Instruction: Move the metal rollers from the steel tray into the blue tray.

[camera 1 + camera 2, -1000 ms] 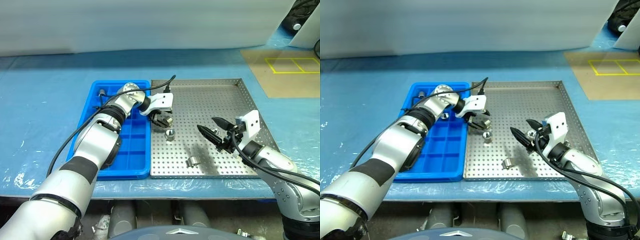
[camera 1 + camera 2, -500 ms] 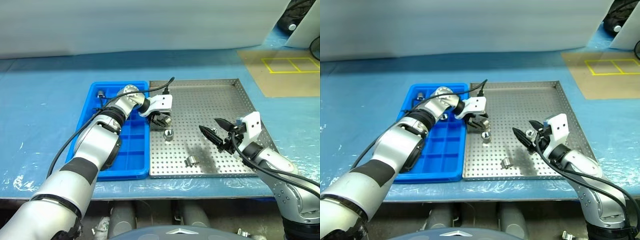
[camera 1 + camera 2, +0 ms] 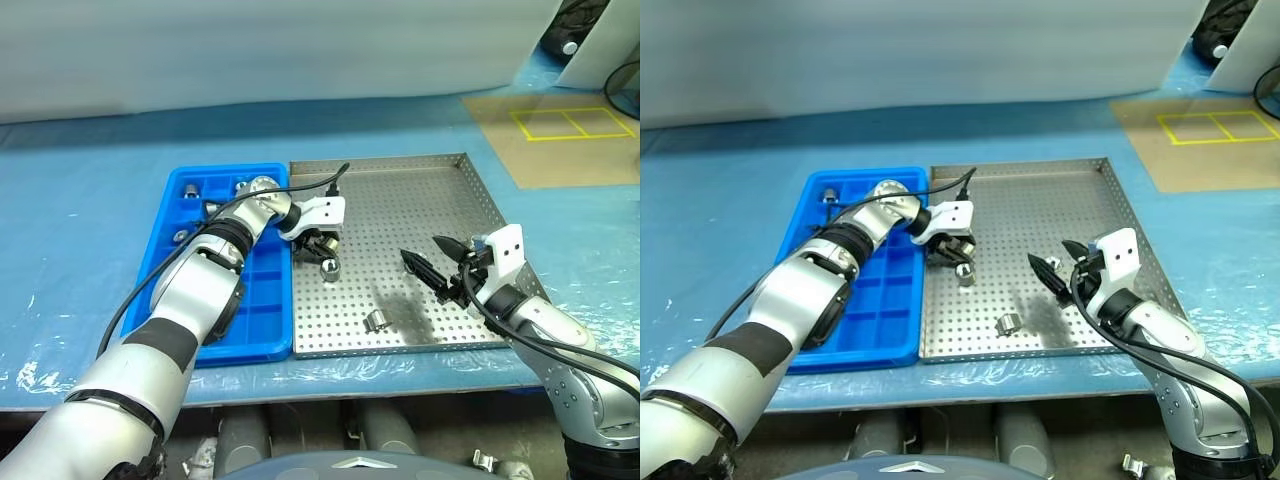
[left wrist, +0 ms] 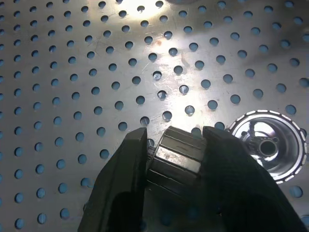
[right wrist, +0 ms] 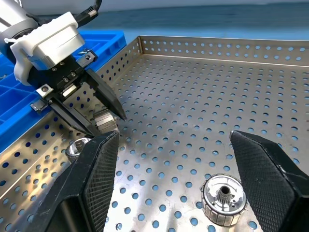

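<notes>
— So, what is different from a second ago in the head views?

— The left gripper [image 3: 322, 248] was partly open above a roller then. Now its two black fingers have closed on one metal roller [image 4: 176, 155]. The camera has swung a bit too, so more of the blue tray [image 3: 222, 331] shows.

— Where is that roller?

— Over the steel tray [image 3: 400, 200], close to its edge beside the blue tray. Another roller [image 3: 329, 267] stands upright on the holes just next to it, dark hole facing up. A third roller [image 3: 377, 320] lies nearer the front edge, and I cannot tell which way it points. A few small silver parts [image 3: 187, 190] sit in the far boxes of the blue tray.

— And the left wrist view?

— The held roller is squeezed between the two fingers [image 4: 124, 188], with its ribbed side toward the camera and its axis running from finger to finger. Whether it rests on the tray floor, I cannot tell. The upright roller is just beside it, not touching it.

— And the right wrist view?

— The right gripper [image 5: 186, 159] is wide open and holds nothing. It hangs above the steel tray. Another roller stands upright between its fingers, but they do not touch it. Farther off you see the left gripper pinching its roller.
</notes>
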### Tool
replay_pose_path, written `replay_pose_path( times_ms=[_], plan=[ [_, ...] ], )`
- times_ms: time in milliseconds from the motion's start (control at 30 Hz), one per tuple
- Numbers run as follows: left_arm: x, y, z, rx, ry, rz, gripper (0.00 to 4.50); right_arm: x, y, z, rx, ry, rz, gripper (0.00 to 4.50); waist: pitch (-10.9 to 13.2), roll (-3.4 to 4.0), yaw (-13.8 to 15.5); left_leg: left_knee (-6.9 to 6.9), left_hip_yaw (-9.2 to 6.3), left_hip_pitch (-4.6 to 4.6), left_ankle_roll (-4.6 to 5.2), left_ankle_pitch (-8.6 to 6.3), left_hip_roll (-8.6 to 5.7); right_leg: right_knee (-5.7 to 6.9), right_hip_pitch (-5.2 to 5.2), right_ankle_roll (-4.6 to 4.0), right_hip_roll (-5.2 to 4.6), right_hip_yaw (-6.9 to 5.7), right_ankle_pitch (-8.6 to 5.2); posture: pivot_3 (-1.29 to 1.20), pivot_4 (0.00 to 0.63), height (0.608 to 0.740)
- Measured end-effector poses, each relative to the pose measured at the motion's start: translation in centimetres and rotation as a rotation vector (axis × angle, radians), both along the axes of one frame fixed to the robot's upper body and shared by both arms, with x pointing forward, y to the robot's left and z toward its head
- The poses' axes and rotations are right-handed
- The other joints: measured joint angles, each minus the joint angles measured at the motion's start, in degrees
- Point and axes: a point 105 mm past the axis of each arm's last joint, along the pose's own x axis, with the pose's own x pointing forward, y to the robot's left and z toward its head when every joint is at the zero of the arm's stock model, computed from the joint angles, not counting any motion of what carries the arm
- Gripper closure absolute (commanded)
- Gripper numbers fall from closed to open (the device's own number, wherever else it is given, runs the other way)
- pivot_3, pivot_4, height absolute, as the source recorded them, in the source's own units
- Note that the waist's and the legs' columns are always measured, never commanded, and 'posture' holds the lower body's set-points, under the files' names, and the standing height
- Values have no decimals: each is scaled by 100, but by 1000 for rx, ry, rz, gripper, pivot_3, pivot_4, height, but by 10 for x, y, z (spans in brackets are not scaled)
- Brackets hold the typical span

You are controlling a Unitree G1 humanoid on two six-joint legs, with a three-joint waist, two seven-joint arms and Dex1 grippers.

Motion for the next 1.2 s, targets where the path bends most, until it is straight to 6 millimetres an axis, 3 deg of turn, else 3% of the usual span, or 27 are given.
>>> replay_pose_path(
  times_ms=[433,600,767,1033,1200],
  plan=[
    [7,5,6,-61,-9,64,3117,8,2,5,7,-28,7,747,1,-1,-31,-2,0,-12,0,0,-1,0,-15,0,2,0,0,-474,150,740],
    [13,9,33,-271,68,132,3117,15,9,6,13,-30,45,747,3,0,-1,-3,-1,-42,1,0,0,0,-39,-2,-6,-1,1,-420,150,740],
    [18,13,65,-420,89,150,3117,28,21,20,28,-72,117,747,4,1,50,-2,-1,-44,7,-3,-1,1,-41,-3,-11,-1,2,-327,150,740],
    [14,51,93,-478,91,120,3117,45,66,57,61,-132,430,747,17,9,215,-8,-2,-40,2,1,8,17,-48,-10,-9,-5,0,-82,150,740],
    [6,92,85,-482,92,185,3117,52,105,54,80,-94,638,747,18,13,437,-15,-2,-44,-1,2,13,25,-60,-22,-11,-12,-6,64,150,740]
  ],
)
